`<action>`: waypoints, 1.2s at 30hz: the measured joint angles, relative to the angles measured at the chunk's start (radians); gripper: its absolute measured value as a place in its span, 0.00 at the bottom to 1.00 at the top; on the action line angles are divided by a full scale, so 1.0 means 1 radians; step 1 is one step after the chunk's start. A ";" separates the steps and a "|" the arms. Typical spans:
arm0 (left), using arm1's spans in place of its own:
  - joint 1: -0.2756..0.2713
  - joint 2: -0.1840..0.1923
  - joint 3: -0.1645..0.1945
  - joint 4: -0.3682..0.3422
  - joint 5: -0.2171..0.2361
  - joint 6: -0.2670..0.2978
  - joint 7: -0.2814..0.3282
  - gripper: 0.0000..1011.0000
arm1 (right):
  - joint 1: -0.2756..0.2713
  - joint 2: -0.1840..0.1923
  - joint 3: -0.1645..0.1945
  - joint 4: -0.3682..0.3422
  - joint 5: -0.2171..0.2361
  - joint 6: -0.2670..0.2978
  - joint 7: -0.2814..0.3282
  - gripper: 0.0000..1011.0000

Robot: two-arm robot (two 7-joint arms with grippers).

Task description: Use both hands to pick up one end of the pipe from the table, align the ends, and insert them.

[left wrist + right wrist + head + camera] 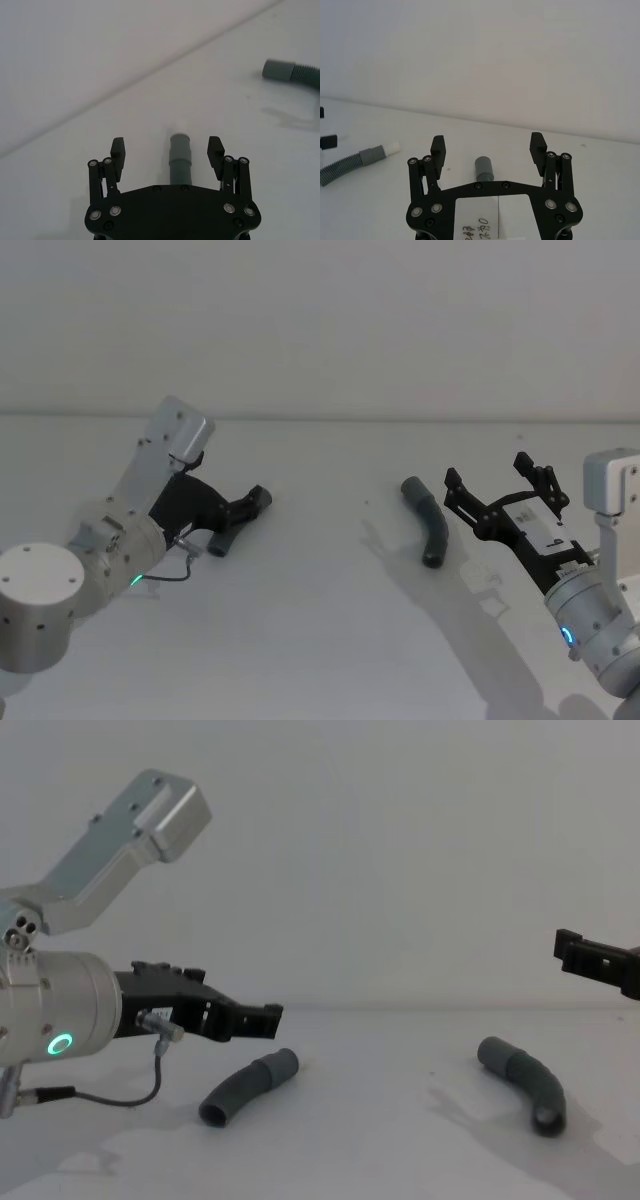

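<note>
Black plastic left pincer (167, 146) sits spread wide over the curved dark grey ribbed left-side hose piece (250, 1085) on the matte white bench (320, 640), right pincer (487, 470) likewise wide apart and aimed at the right-side hose piece (428, 525), lining up grabs I guess.

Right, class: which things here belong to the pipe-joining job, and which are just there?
Job: left pipe piece, right pipe piece, left gripper, right gripper, table.
Not the job: cable on the left arm, wall behind.
</note>
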 joint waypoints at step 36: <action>-0.125 -0.049 0.023 0.138 -0.027 0.238 -0.116 0.99 | 0.000 0.000 0.000 0.000 0.000 0.000 0.000 0.99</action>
